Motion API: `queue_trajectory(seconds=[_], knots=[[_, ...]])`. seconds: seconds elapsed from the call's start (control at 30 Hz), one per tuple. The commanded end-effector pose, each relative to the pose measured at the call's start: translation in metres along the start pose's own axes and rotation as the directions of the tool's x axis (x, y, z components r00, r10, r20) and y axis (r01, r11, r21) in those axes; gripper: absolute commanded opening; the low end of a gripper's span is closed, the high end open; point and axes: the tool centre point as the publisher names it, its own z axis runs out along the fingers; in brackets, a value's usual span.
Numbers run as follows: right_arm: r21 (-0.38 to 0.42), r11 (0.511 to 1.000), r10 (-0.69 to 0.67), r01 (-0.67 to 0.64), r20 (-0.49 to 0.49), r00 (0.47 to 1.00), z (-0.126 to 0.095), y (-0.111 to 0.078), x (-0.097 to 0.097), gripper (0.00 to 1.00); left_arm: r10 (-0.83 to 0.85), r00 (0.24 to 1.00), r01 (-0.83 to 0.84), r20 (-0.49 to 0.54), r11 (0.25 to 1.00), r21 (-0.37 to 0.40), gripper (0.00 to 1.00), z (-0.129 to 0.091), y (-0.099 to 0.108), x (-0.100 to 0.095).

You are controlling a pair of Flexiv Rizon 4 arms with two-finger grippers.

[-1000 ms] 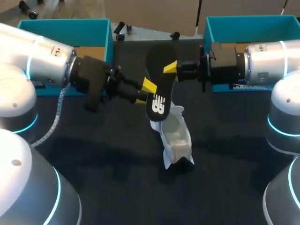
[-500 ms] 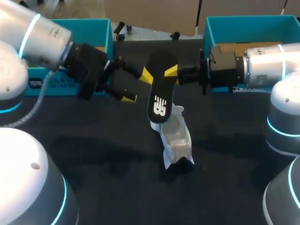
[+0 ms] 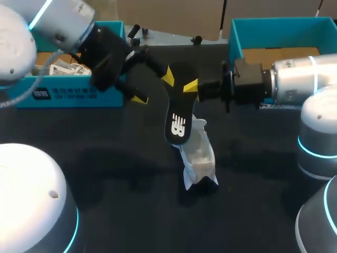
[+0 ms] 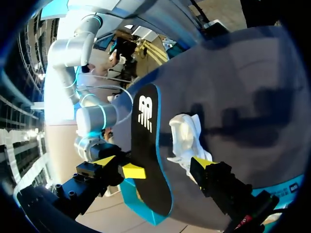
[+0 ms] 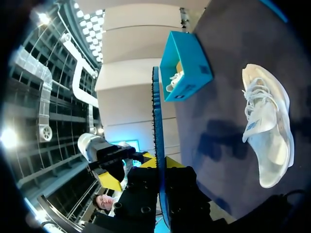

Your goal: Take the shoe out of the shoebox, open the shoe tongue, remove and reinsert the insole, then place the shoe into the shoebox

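table (image 3: 105, 200) dark | shoe (image 3: 199, 158) white, lying mid-table | left shoebox (image 3: 108, 97), right shoebox (image 3: 274, 31) teal, far edge

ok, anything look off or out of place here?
Nothing damaged or spilled. Only oddity: the insole is out of the shoe, held above it only by the fingers of the right gripper. The left gripper, fingers open, is beside it.

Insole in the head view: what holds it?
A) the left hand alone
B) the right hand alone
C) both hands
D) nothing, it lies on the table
B: the right hand is shut on the insole, holding it up near the shoe; the left hand stands open beside it.
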Motion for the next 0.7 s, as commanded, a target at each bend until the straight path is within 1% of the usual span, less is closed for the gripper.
queue_trajectory(seconds=[0.03, 0.1, 0.13, 0.17, 0.23, 0.27, 0.43, 0.7], knots=[[0.0, 1.0, 0.005, -0.005, 0.016, 1.0, 0.011, 0.002, -0.002, 0.0, 0.007, 0.979, 0.003, -0.201, 0.999, 0.049, 1.0, -0.001, 0.011, -0.008], [0.0, 1.0, 0.006, -0.006, 0.016, 1.0, 0.012, 0.002, -0.004, 0.0, 0.003, 0.974, 0.012, -0.225, 0.998, 0.064, 1.0, -0.001, 0.013, -0.009], [0.002, 1.0, 0.008, -0.008, 0.014, 1.0, 0.013, 0.002, -0.006, 0.0, 0.024, 0.966, -0.005, -0.258, 0.997, 0.074, 1.0, -0.001, 0.015, -0.01], [0.001, 1.0, 0.009, -0.009, 0.013, 1.0, 0.013, 0.002, -0.007, 0.0, 0.026, 0.964, -0.008, -0.263, 0.998, 0.068, 1.0, -0.001, 0.016, -0.011], [0.001, 1.0, 0.01, -0.01, 0.014, 1.0, 0.013, 0.002, -0.007, 0.0, 0.015, 0.962, 0.01, -0.272, 0.996, 0.088, 1.0, -0.001, 0.018, -0.015], [0.0, 1.0, 0.01, -0.01, 0.014, 1.0, 0.013, 0.002, -0.007, 0.0, 0.013, 0.962, 0.011, -0.272, 0.996, 0.087, 1.0, -0.001, 0.019, -0.016], [0.001, 1.0, 0.005, -0.005, 0.028, 1.0, 0.013, 0.004, -0.007, 0.0, 0.006, 0.937, 0.032, -0.35, 0.994, 0.102, 1.0, 0.0, 0.025, -0.022], [0.007, 1.0, 0.002, -0.003, 0.037, 0.999, 0.015, 0.007, -0.01, 0.0, 0.052, 0.876, -0.004, -0.479, 0.995, 0.101, 1.0, -0.002, 0.034, -0.025]])
